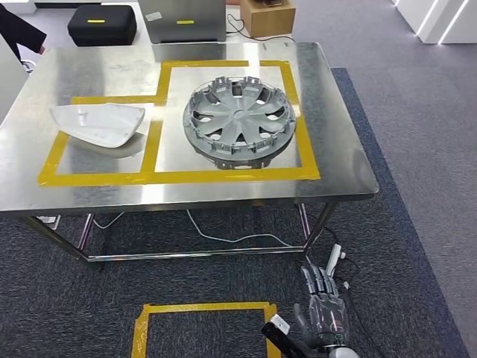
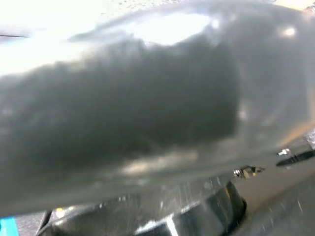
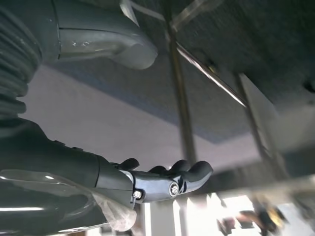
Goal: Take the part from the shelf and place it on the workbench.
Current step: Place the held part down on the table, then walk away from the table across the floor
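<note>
On the steel workbench (image 1: 337, 149) a grey wheel cover (image 1: 239, 115) lies flat inside the right yellow-taped square. A white curved shell part (image 1: 98, 125) rests in the left taped rectangle. My right hand (image 1: 323, 313) hangs low at the bench's front right corner, above the carpet, fingers straight and apart, holding nothing. In the right wrist view its dark fingers (image 3: 167, 179) and grey thumb (image 3: 111, 44) are spread with only floor and a bench leg (image 3: 182, 113) between them. A blurred dark grey mass (image 2: 122, 108) takes up the left wrist view, and I cannot make out my left hand's fingers there.
Behind the bench stand a black case (image 1: 102, 24), a grey case (image 1: 182, 19) and a cardboard box (image 1: 267, 15). A person's dark sleeve (image 1: 19, 33) reaches in at the far left. A yellow-taped square (image 1: 203, 328) marks the carpet before me. Cables and a power strip (image 1: 335, 257) lie under the bench.
</note>
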### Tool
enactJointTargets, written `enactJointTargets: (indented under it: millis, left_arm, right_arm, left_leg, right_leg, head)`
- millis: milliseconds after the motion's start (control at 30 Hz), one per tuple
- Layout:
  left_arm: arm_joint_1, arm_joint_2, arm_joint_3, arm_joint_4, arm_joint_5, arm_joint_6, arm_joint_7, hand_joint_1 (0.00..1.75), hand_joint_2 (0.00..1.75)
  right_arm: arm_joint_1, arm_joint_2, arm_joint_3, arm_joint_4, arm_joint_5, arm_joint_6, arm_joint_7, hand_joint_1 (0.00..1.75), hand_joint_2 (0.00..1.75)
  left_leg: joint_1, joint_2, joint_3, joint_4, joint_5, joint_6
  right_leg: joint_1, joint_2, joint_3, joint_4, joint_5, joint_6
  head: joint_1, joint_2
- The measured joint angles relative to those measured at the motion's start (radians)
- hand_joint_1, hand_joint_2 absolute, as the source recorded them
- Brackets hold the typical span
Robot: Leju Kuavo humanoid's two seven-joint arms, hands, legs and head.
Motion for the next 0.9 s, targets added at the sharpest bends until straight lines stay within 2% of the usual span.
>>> enactJointTargets:
  millis: [33, 67, 100, 133, 167, 200, 267, 300, 333, 367, 400, 433, 467, 500, 533, 600, 633, 667, 700, 733, 767, 800, 833, 867, 900]
  left_arm:
    - [0.0, -0.001, 0.001, 0.0, 0.0, 0.003, -0.002, 0.0, 0.0]
    - [0.0, -0.002, 0.001, 0.0, -0.001, 0.006, -0.003, 0.0, 0.0]
    - [0.001, -0.003, 0.002, 0.0, -0.001, 0.009, -0.004, 0.0, 0.0]
    - [0.002, -0.002, 0.002, 0.0, 0.0, 0.011, -0.005, 0.0, 0.0]
    - [0.003, -0.002, 0.002, 0.0, 0.001, 0.014, -0.006, 0.0, 0.0]
    - [0.005, -0.002, 0.003, 0.001, 0.003, 0.016, -0.009, 0.0, 0.0]
    - [0.009, -0.001, 0.005, 0.001, 0.008, 0.021, -0.014, 0.0, 0.0]
    - [0.01, 0.0, 0.006, 0.001, 0.013, 0.024, -0.016, 0.0, 0.0]
    - [0.012, 0.002, 0.008, 0.001, 0.018, 0.03, -0.017, 0.0, 0.0]
    - [0.012, 0.003, 0.01, 0.001, 0.024, 0.036, -0.017, 0.0, 0.0]
    - [0.013, 0.004, 0.013, 0.001, 0.03, 0.043, -0.017, 0.0, 0.0]
    - [0.013, 0.005, 0.017, 0.001, 0.034, 0.05, -0.017, 0.0, 0.0]
    - [0.012, 0.005, 0.021, 0.001, 0.036, 0.053, -0.017, 0.0, 0.0]
    - [0.012, 0.006, 0.025, 0.001, 0.038, 0.056, -0.017, 0.0, 0.0]
    - [0.011, 0.007, 0.027, 0.001, 0.038, 0.057, -0.017, 0.0, 0.0]
    - [0.012, 0.007, 0.03, 0.001, 0.04, 0.059, -0.017, 0.0, 0.0]
    - [0.013, 0.007, 0.031, 0.001, 0.04, 0.059, -0.017, 0.0, 0.0]
    - [0.013, 0.007, 0.032, 0.001, 0.041, 0.059, -0.017, 0.0, 0.0]
    - [0.012, 0.007, 0.032, 0.001, 0.042, 0.061, -0.017, 0.0, 0.0]
    - [0.011, 0.006, 0.033, 0.002, 0.044, 0.064, -0.017, 0.0, 0.0]
    - [0.011, 0.004, 0.034, 0.001, 0.046, 0.066, -0.017, 0.0, 0.0]
    - [0.011, 0.003, 0.035, 0.001, 0.049, 0.069, -0.017, 0.0, 0.0]
    - [0.011, 0.002, 0.036, 0.001, 0.051, 0.07, -0.017, 0.0, 0.0]
    - [0.01, 0.001, 0.037, 0.001, 0.052, 0.071, -0.017, 0.0, 0.0]
    - [0.01, 0.0, 0.038, 0.002, 0.052, 0.072, -0.017, 0.0, 0.0]
  right_arm:
    - [-0.013, 0.012, -0.027, 0.053, -0.034, -0.001, -0.023, 0.0, 1.75]
    - [-0.028, 0.022, -0.057, 0.121, -0.055, -0.002, -0.047, 0.0, 1.75]
    - [-0.045, 0.032, -0.091, 0.196, -0.058, -0.002, -0.067, 0.0, 1.75]
    - [-0.064, 0.042, -0.131, 0.282, -0.047, -0.003, -0.079, 0.0, 1.75]
    - [-0.082, 0.051, -0.172, 0.369, -0.033, -0.002, -0.082, 0.0, 1.75]
    - [-0.1, 0.057, -0.212, 0.451, -0.019, 0.001, -0.073, 0.0, 1.75]
    - [-0.132, 0.061, -0.285, 0.605, -0.008, 0.024, -0.034, 0.0, 1.75]
    - [-0.144, 0.061, -0.316, 0.672, -0.012, 0.049, -0.004, 0.0, 1.75]
    - [-0.154, 0.064, -0.345, 0.731, -0.024, 0.083, 0.037, 0.0, 1.75]
    - [-0.162, 0.068, -0.372, 0.778, -0.038, 0.116, 0.078, 0.0, 1.75]
    - [-0.168, 0.074, -0.399, 0.818, -0.052, 0.145, 0.114, 0.0, 1.75]
    - [-0.174, 0.08, -0.424, 0.851, -0.063, 0.165, 0.138, 0.0, 1.75]
    - [-0.178, 0.085, -0.444, 0.876, -0.068, 0.174, 0.149, 0.0, 1.75]
    - [-0.184, 0.089, -0.46, 0.897, -0.07, 0.178, 0.153, 0.0, 1.75]
    - [-0.189, 0.092, -0.473, 0.915, -0.071, 0.18, 0.156, 0.0, 1.75]
    - [-0.197, 0.096, -0.493, 0.946, -0.073, 0.181, 0.158, 0.0, 1.75]
    - [-0.199, 0.097, -0.502, 0.959, -0.074, 0.181, 0.16, 0.0, 1.75]
    - [-0.2, 0.098, -0.508, 0.97, -0.075, 0.182, 0.16, 0.0, 1.75]
    - [-0.202, 0.098, -0.514, 0.978, -0.077, 0.185, 0.161, 0.0, 1.75]
    - [-0.203, 0.098, -0.52, 0.984, -0.082, 0.189, 0.157, 0.0, 1.75]
    - [-0.206, 0.099, -0.527, 0.989, -0.091, 0.195, 0.149, 0.0, 1.75]
    - [-0.208, 0.1, -0.535, 0.993, -0.104, 0.203, 0.136, 0.0, 1.75]
    - [-0.21, 0.102, -0.544, 0.996, -0.117, 0.21, 0.118, 0.0, 1.75]
    - [-0.212, 0.103, -0.553, 0.998, -0.128, 0.218, 0.099, 0.0, 1.75]
    - [-0.214, 0.104, -0.561, 1.0, -0.135, 0.224, 0.08, 0.0, 1.75]
  left_leg:
    - [0.0, 0.001, -0.004, 0.0, 0.009, -0.005]
    - [0.001, 0.002, -0.007, -0.002, 0.018, -0.01]
    - [0.001, 0.002, -0.009, -0.004, 0.027, -0.015]
    - [0.002, 0.001, -0.013, -0.003, 0.023, -0.021]
    - [0.003, -0.001, -0.02, 0.01, 0.002, -0.027]
    - [0.004, -0.004, -0.03, 0.044, -0.038, -0.034]
    - [0.011, -0.006, -0.057, 0.165, -0.14, -0.045]
    - [0.014, -0.006, -0.068, 0.228, -0.172, -0.051]
    - [0.018, -0.006, -0.067, 0.27, -0.181, -0.055]
    - [0.021, -0.006, -0.053, 0.279, -0.169, -0.06]
    - [0.025, -0.006, -0.022, 0.25, -0.144, -0.063]
    - [0.029, -0.006, 0.019, 0.192, -0.121, -0.067]
    - [0.029, -0.007, 0.06, 0.128, -0.111, -0.068]
    - [0.029, -0.009, 0.089, 0.076, -0.111, -0.066]
    - [0.027, -0.011, 0.103, 0.045, -0.116, -0.062]
    - [0.022, -0.012, 0.099, 0.032, -0.115, -0.044]
    - [0.022, -0.011, 0.091, 0.03, -0.107, -0.034]
    - [0.023, -0.009, 0.082, 0.028, -0.097, -0.022]
    - [0.024, -0.007, 0.07, 0.026, -0.086, -0.012]
    - [0.024, -0.006, 0.057, 0.025, -0.074, -0.005]
    - [0.023, -0.005, 0.041, 0.026, -0.061, -0.001]
    - [0.021, -0.005, 0.025, 0.026, -0.048, 0.001]
    - [0.019, -0.003, 0.008, 0.027, -0.035, 0.001]
    - [0.017, -0.002, -0.009, 0.028, -0.021, 0.001]
    - [0.015, -0.002, -0.026, 0.028, -0.008, 0.0]
  right_leg:
    - [0.004, 0.0, 0.033, -0.055, -0.007, -0.004]
    - [0.007, -0.001, 0.048, -0.085, -0.012, -0.005]
    - [0.006, 0.0, 0.046, -0.096, -0.009, -0.005]
    - [0.005, -0.002, 0.042, -0.1, 0.0, -0.01]
    - [0.002, -0.005, 0.038, -0.104, 0.009, -0.016]
    - [-0.001, -0.008, 0.029, -0.106, 0.02, -0.024]
    - [-0.003, -0.013, 0.002, -0.095, 0.035, -0.032]
    - [-0.004, -0.015, -0.015, -0.085, 0.041, -0.032]
    - [-0.004, -0.016, -0.033, -0.073, 0.045, -0.031]
    - [-0.006, -0.017, -0.052, -0.06, 0.048, -0.028]
    - [-0.008, -0.018, -0.07, -0.045, 0.05, -0.026]
    - [-0.01, -0.017, -0.086, -0.03, 0.052, -0.023]
    - [-0.011, -0.016, -0.102, -0.016, 0.054, -0.019]
    - [-0.011, -0.014, -0.115, -0.005, 0.057, -0.013]
    - [-0.011, -0.012, -0.124, 0.002, 0.062, -0.006]
    - [-0.011, -0.01, -0.134, 0.003, 0.078, 0.01]
    - [-0.013, -0.008, -0.136, 0.003, 0.078, 0.017]
    - [-0.015, -0.007, -0.142, 0.012, 0.063, 0.022]
    - [-0.016, -0.005, -0.153, 0.038, 0.026, 0.026]
    - [-0.017, -0.003, -0.167, 0.083, -0.024, 0.029]
    - [-0.017, -0.001, -0.183, 0.143, -0.076, 0.032]
    - [-0.017, -0.001, -0.194, 0.206, -0.114, 0.033]
    - [-0.017, -0.001, -0.195, 0.252, -0.125, 0.033]
    - [-0.017, 0.0, -0.183, 0.273, -0.11, 0.032]
    - [-0.016, 0.0, -0.154, 0.261, -0.077, 0.028]
  head:
    - [0.0, 0.0]
    - [-0.001, 0.0]
    - [-0.001, 0.0]
    - [-0.002, 0.0]
    - [-0.004, 0.0]
    - [-0.007, 0.0]
    - [-0.012, 0.0]
    - [-0.013, 0.0]
    - [-0.013, 0.0]
    - [-0.013, 0.0]
    - [-0.013, 0.0]
    - [-0.014, 0.0]
    - [-0.015, 0.0]
    - [-0.016, 0.0]
    - [-0.017, 0.0]
    - [-0.017, 0.0]
    - [-0.017, 0.0]
    - [-0.015, 0.0]
    - [-0.013, 0.0]
    - [-0.01, 0.0]
    - [-0.006, 0.0]
    - [-0.004, 0.0]
    - [-0.002, 0.0]
    - [-0.002, 0.0]
    - [-0.002, 0.0]
